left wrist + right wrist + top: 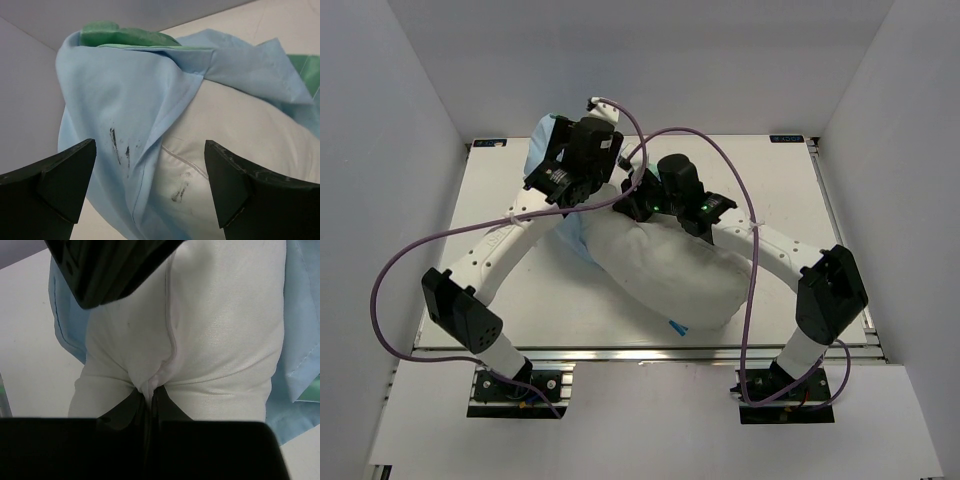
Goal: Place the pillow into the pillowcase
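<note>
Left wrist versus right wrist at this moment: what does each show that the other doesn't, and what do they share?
Left wrist only: the left end effector is open with nothing between its fingers. This view also shows the green face of the pillowcase and dark smudges on its blue cloth. Right wrist only: the right end effector is shut on a pinch of fabric at the seam of the pillow. Both: the white pillow partly wrapped in the light blue pillowcase, held up by the right end effector.
</note>
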Action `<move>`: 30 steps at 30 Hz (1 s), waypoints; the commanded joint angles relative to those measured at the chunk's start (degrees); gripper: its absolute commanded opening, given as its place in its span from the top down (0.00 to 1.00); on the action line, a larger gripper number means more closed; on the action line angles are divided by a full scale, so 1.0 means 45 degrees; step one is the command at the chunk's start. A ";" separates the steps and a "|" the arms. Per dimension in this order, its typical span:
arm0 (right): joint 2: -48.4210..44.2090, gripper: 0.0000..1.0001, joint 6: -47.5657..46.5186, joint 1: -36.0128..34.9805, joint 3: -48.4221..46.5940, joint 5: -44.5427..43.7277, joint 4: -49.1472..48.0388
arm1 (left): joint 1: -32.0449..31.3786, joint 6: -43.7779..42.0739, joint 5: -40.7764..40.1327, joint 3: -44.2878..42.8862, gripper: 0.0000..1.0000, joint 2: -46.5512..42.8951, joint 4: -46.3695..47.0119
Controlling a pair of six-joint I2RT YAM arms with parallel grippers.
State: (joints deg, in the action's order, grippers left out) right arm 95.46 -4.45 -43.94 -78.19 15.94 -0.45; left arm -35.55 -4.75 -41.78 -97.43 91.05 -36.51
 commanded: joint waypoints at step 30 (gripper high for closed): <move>-0.0725 1.00 -0.0164 -0.0078 0.0931 0.1203 0.0804 | 0.0498 -0.3006 -0.1906 -0.2256 0.62 0.2560 0.2859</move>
State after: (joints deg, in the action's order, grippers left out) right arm 94.13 -4.95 -43.64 -75.94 18.11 -1.50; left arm -33.54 -17.39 -48.01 -104.97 102.78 -27.03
